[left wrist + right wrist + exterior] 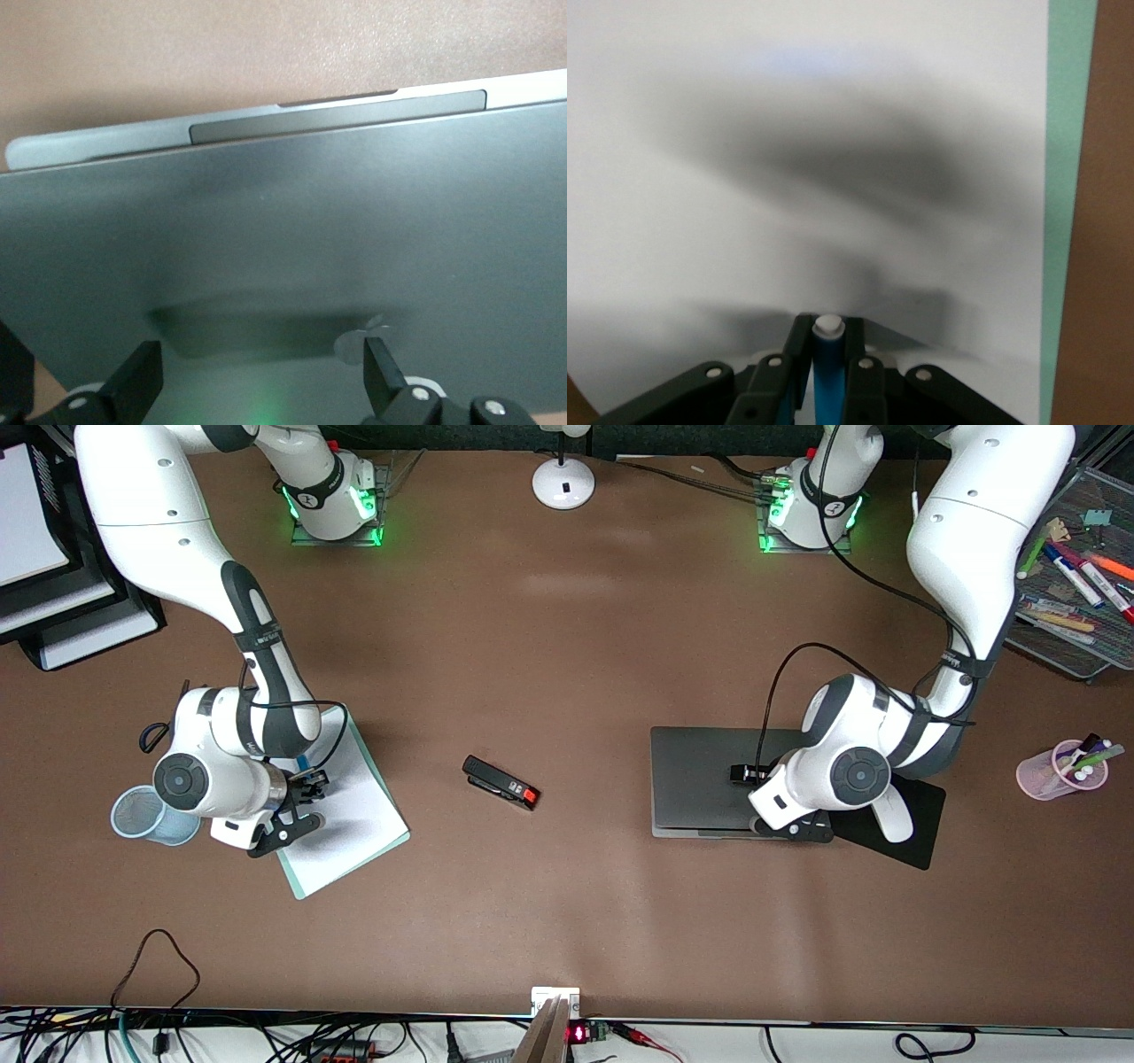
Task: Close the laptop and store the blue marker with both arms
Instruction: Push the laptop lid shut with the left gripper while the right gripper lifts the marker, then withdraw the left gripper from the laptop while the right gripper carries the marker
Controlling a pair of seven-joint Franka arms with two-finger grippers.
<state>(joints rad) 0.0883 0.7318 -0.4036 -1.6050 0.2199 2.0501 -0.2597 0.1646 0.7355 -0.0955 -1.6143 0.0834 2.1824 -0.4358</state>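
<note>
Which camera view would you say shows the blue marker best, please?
The right wrist view: the blue marker stands clearly between the right end effector's fingers, white end visible. The front view shows only a blue sliver; the left wrist view shows none.

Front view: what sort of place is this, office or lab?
Probably a robot lab bench staged as an office desk: a laptop, a stapler and a mesh tray of markers lie on the brown table, with cabling along the table's near edge.
</note>
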